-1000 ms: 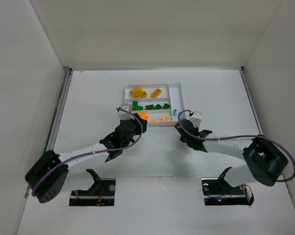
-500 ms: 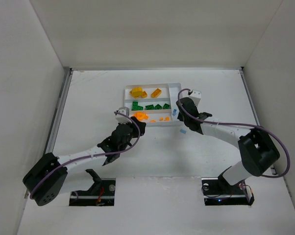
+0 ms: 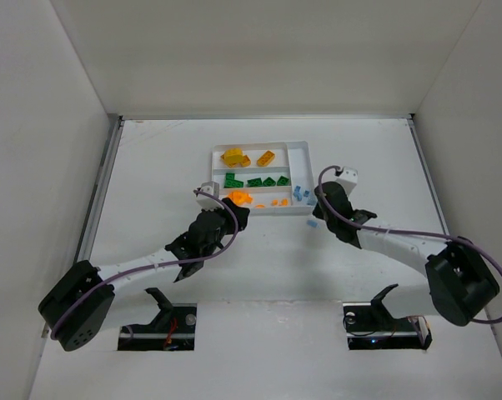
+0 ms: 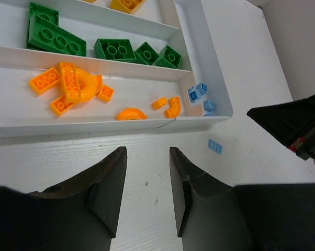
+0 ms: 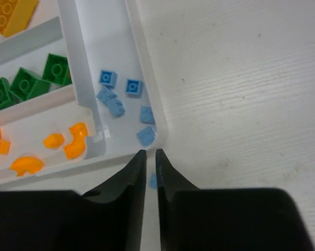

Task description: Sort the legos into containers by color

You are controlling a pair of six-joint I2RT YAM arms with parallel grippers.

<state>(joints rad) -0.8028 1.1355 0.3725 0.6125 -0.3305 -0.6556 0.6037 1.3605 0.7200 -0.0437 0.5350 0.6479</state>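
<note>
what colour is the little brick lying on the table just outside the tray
Pale blue. The brick sits off the tray's corner; left wrist view shows it best.

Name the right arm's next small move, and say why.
Probably open the nearly shut, empty right gripper and lower onto the stray blue piece: it lies on the table outside the tray, while the other blue pieces sit in the narrow side slot.
</note>
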